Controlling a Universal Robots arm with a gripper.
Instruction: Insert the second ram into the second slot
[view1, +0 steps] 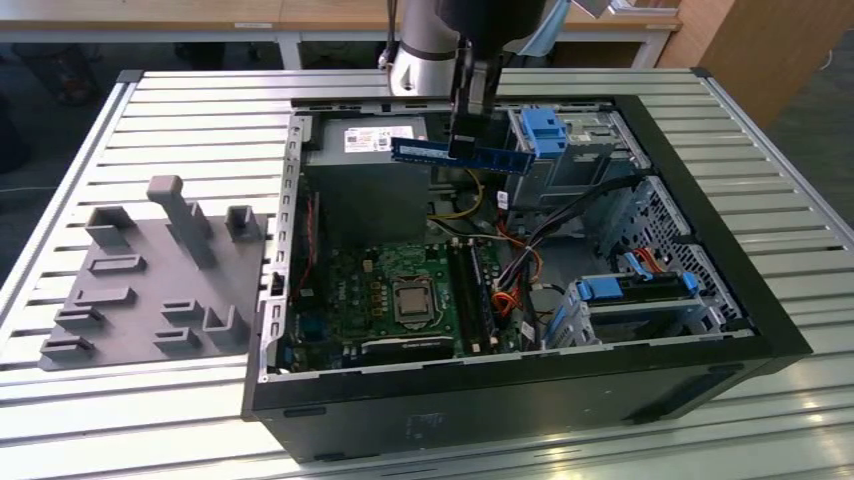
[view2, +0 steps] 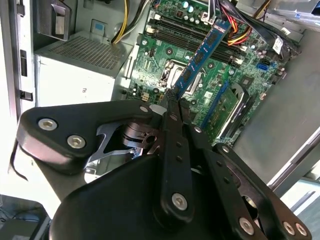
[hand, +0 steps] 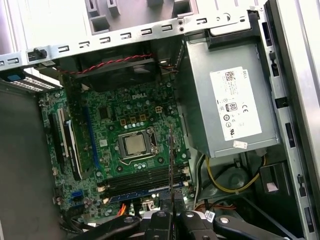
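Hand (view1: 466, 138) clamped on the second ram (view1: 505, 158); ram held in the air well above the motherboard (view1: 400, 300), touching nothing there; ram slots (hand: 142, 179) on the motherboard not yet reached; pickup looks done, seating in the second slot left.

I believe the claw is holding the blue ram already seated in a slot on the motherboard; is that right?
Not quite. The claw does hold the ram, but it is not seated: the exterior view shows it in the air above the open case, well clear of the motherboard.
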